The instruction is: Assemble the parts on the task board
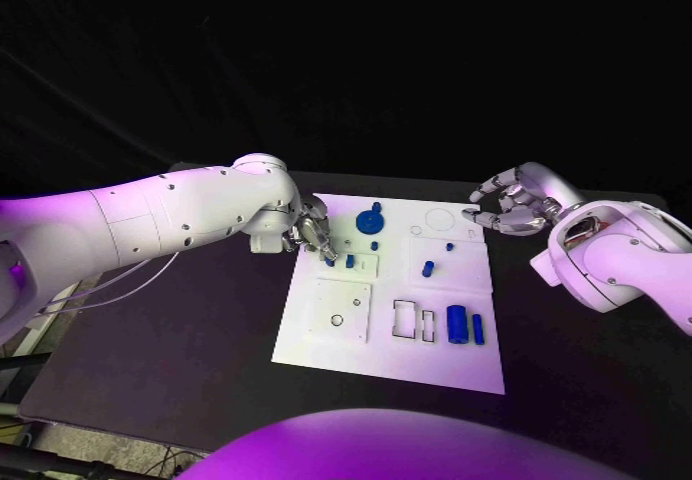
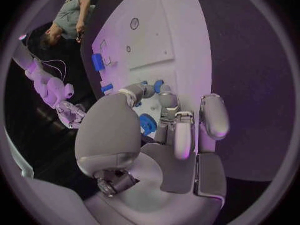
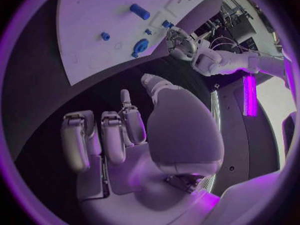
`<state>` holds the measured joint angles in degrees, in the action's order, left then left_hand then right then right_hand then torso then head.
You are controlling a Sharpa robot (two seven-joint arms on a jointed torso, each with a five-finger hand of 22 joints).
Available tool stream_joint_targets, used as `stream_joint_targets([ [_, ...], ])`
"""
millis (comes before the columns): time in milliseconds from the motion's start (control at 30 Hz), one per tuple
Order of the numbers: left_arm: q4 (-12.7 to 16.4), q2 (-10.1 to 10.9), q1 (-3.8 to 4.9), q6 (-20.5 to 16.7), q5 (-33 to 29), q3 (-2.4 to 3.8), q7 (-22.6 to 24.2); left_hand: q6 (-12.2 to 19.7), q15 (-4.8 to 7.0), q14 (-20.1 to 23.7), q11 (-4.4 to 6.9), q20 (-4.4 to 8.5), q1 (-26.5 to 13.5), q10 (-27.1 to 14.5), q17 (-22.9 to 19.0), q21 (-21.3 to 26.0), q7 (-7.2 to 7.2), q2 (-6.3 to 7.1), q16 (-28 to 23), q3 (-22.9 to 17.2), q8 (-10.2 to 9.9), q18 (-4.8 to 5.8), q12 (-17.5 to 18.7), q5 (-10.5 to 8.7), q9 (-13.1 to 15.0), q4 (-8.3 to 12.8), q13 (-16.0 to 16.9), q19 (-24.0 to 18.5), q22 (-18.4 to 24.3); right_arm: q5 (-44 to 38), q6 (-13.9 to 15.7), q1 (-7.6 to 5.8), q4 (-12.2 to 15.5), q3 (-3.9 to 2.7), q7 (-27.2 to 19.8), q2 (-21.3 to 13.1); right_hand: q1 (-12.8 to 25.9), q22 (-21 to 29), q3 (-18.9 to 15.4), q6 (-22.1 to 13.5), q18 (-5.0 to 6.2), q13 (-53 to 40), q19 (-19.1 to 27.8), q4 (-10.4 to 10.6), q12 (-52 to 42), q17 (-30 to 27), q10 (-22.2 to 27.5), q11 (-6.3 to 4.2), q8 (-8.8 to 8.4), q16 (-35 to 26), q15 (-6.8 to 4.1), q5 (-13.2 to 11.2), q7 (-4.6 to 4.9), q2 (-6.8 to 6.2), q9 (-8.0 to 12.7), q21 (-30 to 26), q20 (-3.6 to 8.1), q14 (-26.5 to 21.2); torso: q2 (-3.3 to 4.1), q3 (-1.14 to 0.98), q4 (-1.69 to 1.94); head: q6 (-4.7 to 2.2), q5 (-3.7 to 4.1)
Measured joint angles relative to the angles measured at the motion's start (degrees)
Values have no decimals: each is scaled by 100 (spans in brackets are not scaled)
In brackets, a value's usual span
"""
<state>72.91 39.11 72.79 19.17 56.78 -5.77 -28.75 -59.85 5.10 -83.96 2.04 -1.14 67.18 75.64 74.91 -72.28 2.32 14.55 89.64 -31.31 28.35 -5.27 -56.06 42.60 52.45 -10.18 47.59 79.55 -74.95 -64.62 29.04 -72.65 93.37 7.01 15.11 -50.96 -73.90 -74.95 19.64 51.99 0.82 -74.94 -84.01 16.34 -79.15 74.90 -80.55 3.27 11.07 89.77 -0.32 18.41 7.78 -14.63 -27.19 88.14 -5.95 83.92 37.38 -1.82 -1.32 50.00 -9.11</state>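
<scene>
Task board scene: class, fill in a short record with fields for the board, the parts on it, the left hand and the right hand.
board: white task board in the middle of the black table
parts: blue disc, small peg, cylinder with a thinner bar beside it
left hand: left hand at the board's far left corner, fingertips down on small blue parts; grip cannot be told
right hand: right hand off the board's far right corner, fingers curled, holding nothing
</scene>
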Motion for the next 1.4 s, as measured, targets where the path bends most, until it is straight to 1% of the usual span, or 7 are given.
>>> stream_joint_targets([
  [100, -4, -3, 0, 34, 1, 0, 0, -19, 0, 0, 7, 0, 0, 7, 0, 0, -19, 0, 0, 0, 0, 0, 0, 0, 0, 0, 0, 0, 0, 2, 0, 1, -11, 0, 0, 2, 0, 0, 0, 0, 0, 0, 0, 0, 0, 0, 0, 0, 0, 0, 0, 0, 0, 0, 0, 0, 0, 0, -1, 0, 0, 0, -7],
  [567, -32, -33, 2, 29, 5, -1, -20, -21, 0, 0, 7, 0, 0, 9, 0, 0, -20, 0, 0, 16, 0, 0, 4, 0, 10, 16, 0, 0, 1, 10, 4, 2, -16, 0, -3, 7, 0, 1, -1, 0, 0, 1, 0, 1, 0, 0, 0, 0, 0, 0, 0, 0, 0, 0, 1, 0, 0, 0, 0, 3, -6, 0, -18],
  [933, -144, -131, 0, -4, 5, -2, -86, -40, -1, -1, 19, 0, 0, 38, 0, 0, -40, 0, 0, 16, -1, 0, 17, -2, 10, 16, -10, 0, 2, 14, 6, 2, -14, 0, -4, 8, 0, 2, -1, 0, 0, 2, 0, 1, 0, 0, 0, 0, 0, 0, 0, 0, 0, 0, 2, 0, 0, 0, 5, 0, -7, 0, -13],
  [967, -154, -141, 0, -6, 5, -3, -96, -40, -1, -1, 19, 0, -22, 38, 0, 0, -40, -22, 0, 16, 0, 0, 17, -3, 10, 16, -23, 0, 2, 14, 6, 3, -14, 0, -4, 8, 0, 2, -1, 0, 0, 2, 0, 1, 0, 0, 0, 0, 0, 0, 0, 0, 0, 0, 2, 0, 0, 0, 5, 0, -7, 0, -13],
  [1167, -234, -229, -1, -19, 12, -5, -170, -52, -9, -9, 23, 0, -22, 59, 0, 0, -52, -23, 0, 16, 0, 0, 43, -7, 10, 16, -54, 0, 2, 15, 6, 5, -11, 0, -4, 11, 0, 2, -1, 0, 0, 2, 0, 1, 0, 0, 0, 0, 0, 0, 0, 0, 0, 0, 2, 0, 0, 0, 5, -1, -7, 0, -13],
  [1233, -250, -249, -1, -22, 15, -4, -189, -58, -10, -10, 39, 0, -22, 79, 0, 0, -58, -23, 0, 16, 1, 0, 48, -23, 16, 16, -63, 0, 2, 16, 6, 5, -9, 0, -5, 11, 0, 3, -1, 0, 0, 2, 0, 1, 0, 0, 0, 0, 0, 0, 0, 0, 0, 0, 2, 0, 0, 0, 5, -1, -8, 0, -13],
  [1400, -271, -277, 2, -18, 22, -2, -229, -59, -20, -20, 31, 0, -22, 88, 0, 0, -58, -23, 0, 16, 3, 0, 57, -33, 35, 16, -65, 0, 3, 17, 6, 6, -6, -1, -5, 5, 0, 3, -1, 0, 0, 2, 0, 1, 0, 0, 0, 0, 0, 0, 0, 0, 0, 0, -1, 0, 0, 0, 4, -1, -10, 0, -7],
])
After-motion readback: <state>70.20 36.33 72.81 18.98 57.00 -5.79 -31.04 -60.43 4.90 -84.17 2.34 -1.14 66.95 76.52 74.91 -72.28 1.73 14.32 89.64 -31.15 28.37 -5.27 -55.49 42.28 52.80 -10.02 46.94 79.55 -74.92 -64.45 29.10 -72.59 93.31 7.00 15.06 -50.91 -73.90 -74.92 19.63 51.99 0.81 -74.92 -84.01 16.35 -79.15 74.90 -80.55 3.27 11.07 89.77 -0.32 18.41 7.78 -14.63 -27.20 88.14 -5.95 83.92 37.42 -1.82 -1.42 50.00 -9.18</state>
